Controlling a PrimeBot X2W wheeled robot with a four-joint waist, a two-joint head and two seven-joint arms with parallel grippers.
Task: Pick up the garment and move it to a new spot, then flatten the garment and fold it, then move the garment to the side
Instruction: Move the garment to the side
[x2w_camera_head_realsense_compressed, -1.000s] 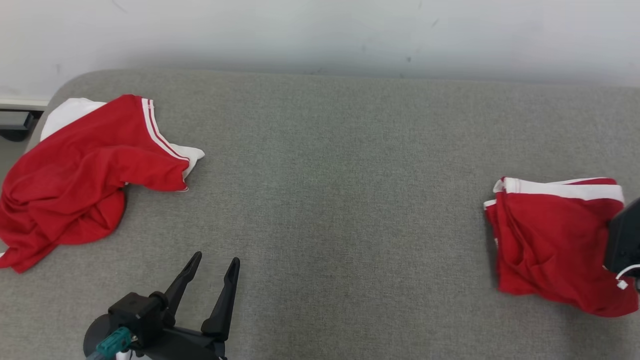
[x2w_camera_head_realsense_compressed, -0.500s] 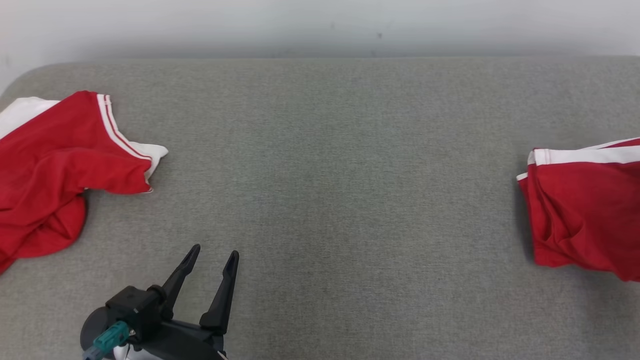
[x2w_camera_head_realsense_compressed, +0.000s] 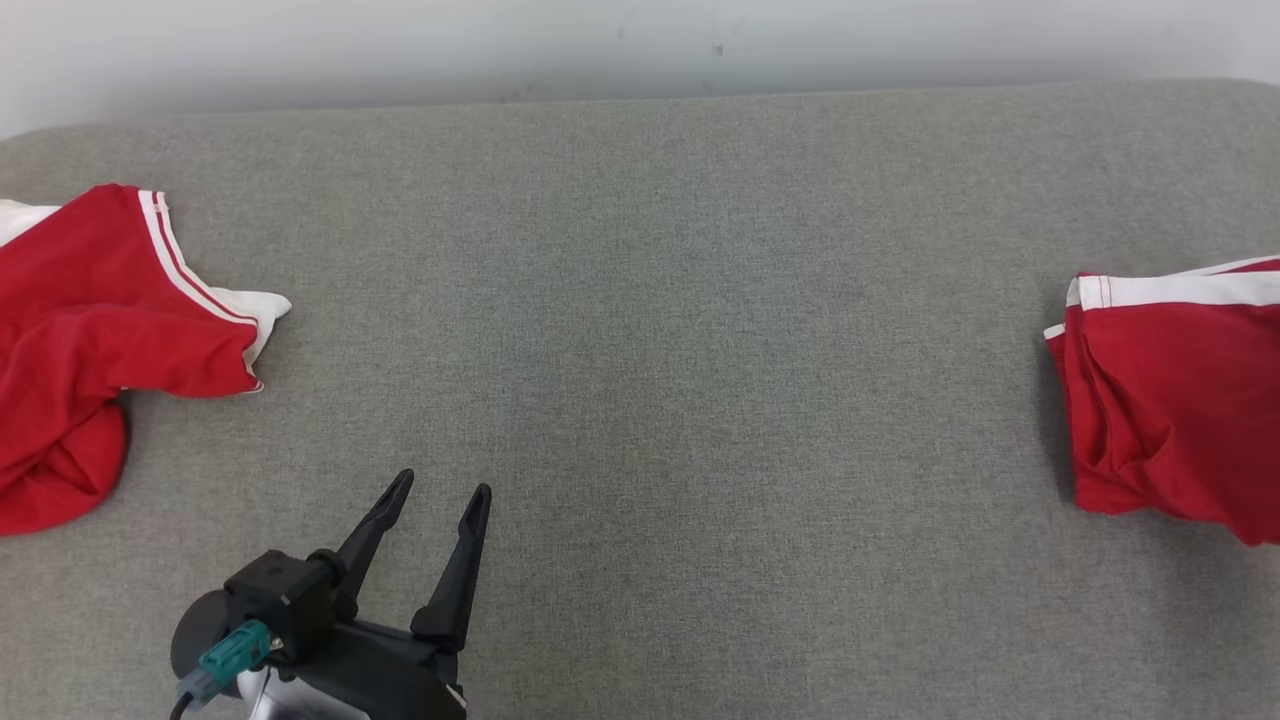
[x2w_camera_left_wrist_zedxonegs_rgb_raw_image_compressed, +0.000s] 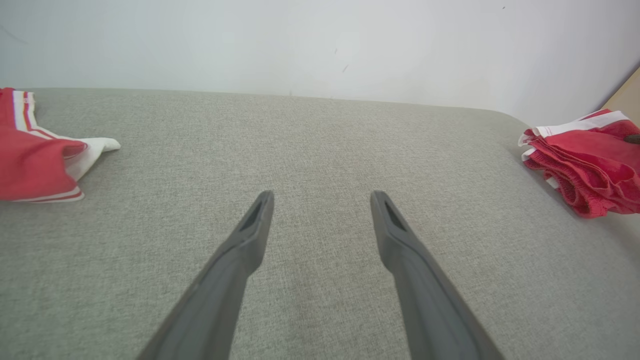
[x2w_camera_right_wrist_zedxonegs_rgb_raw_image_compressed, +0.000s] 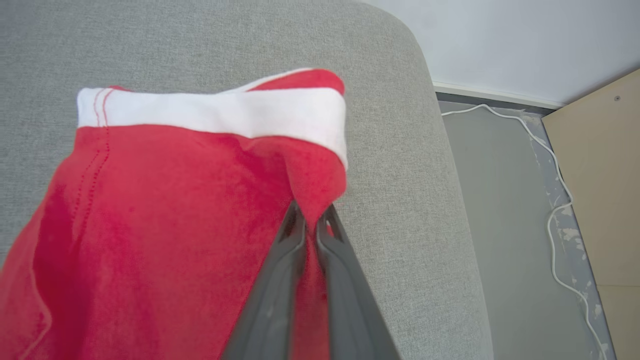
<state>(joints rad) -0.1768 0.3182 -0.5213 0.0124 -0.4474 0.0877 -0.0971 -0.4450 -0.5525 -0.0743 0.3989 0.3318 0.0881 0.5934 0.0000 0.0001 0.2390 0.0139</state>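
A folded red garment (x2w_camera_head_realsense_compressed: 1170, 400) with a white band lies at the right end of the grey padded table (x2w_camera_head_realsense_compressed: 680, 330); it also shows in the left wrist view (x2w_camera_left_wrist_zedxonegs_rgb_raw_image_compressed: 585, 165). My right gripper (x2w_camera_right_wrist_zedxonegs_rgb_raw_image_compressed: 312, 215) is shut on a pinch of the garment's (x2w_camera_right_wrist_zedxonegs_rgb_raw_image_compressed: 150, 210) red cloth, just below the white band and close to the table's right edge. My left gripper (x2w_camera_head_realsense_compressed: 443, 483) hovers over bare table at the lower left, open, with nothing between its fingers (x2w_camera_left_wrist_zedxonegs_rgb_raw_image_compressed: 322, 195).
A second red and white garment (x2w_camera_head_realsense_compressed: 90, 300) lies crumpled at the table's left end, also in the left wrist view (x2w_camera_left_wrist_zedxonegs_rgb_raw_image_compressed: 30, 160). A white wall runs behind the table. Past the right edge are grey floor, a white cable (x2w_camera_right_wrist_zedxonegs_rgb_raw_image_compressed: 555, 220) and a beige panel (x2w_camera_right_wrist_zedxonegs_rgb_raw_image_compressed: 600, 165).
The head view has shifted, so both garments sit nearer its side edges and the dark right gripper body has left it. The left gripper stays open in about the same place.
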